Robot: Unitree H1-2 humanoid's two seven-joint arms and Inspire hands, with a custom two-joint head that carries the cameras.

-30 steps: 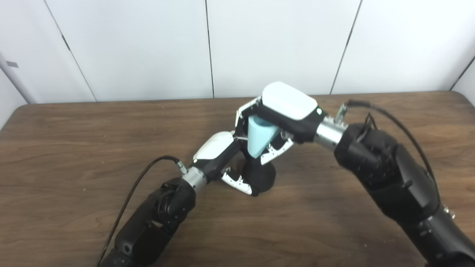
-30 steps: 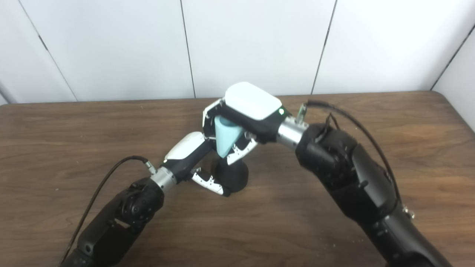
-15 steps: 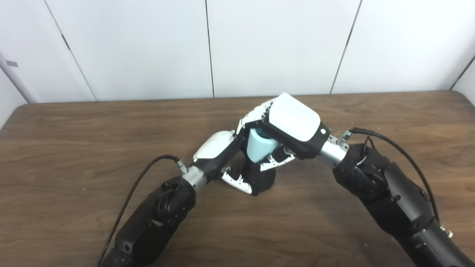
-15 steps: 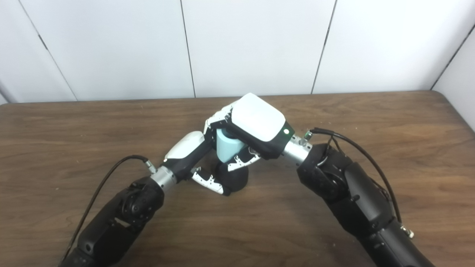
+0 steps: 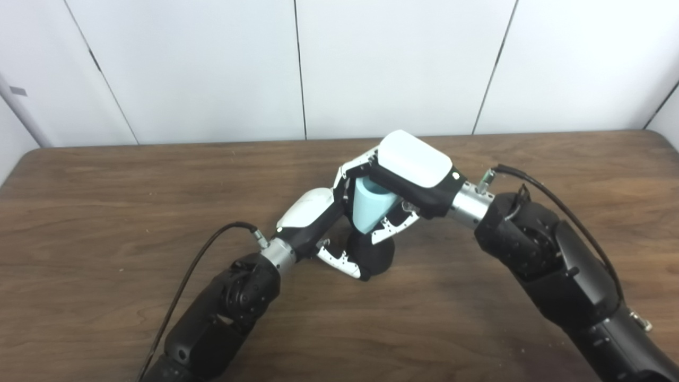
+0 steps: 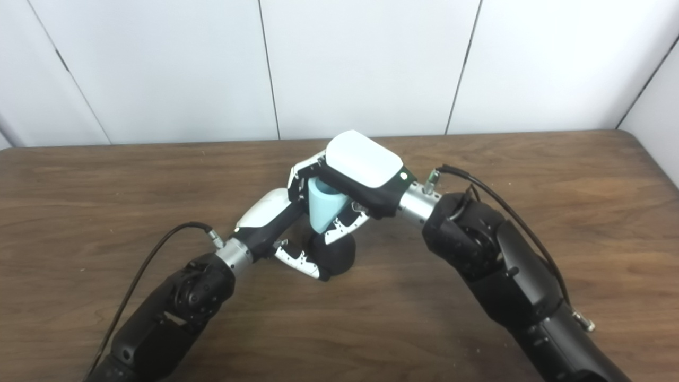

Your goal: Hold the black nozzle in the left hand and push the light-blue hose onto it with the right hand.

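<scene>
Table (image 5: pixel 106 175): brown wood.
Right hand (image 5: pixel 408 170): fingers wrapped around the hose, above the nozzle.
Left hand (image 5: pixel 313 212): fingers curled around the nozzle.
Nozzle (image 5: pixel 374 257): black, standing mid-table.
Hose (image 5: pixel 368 209): light-blue, narrow end down on the nozzle.

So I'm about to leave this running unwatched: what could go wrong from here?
The hose leans rather than standing straight over the nozzle, so pushing may jam it or make it skid off.

The left hand holds the nozzle low on the table; a sideways push could tip it or twist it loose.

The right hand hides part of the joint, so how far the hose is seated cannot be fully checked.
</scene>
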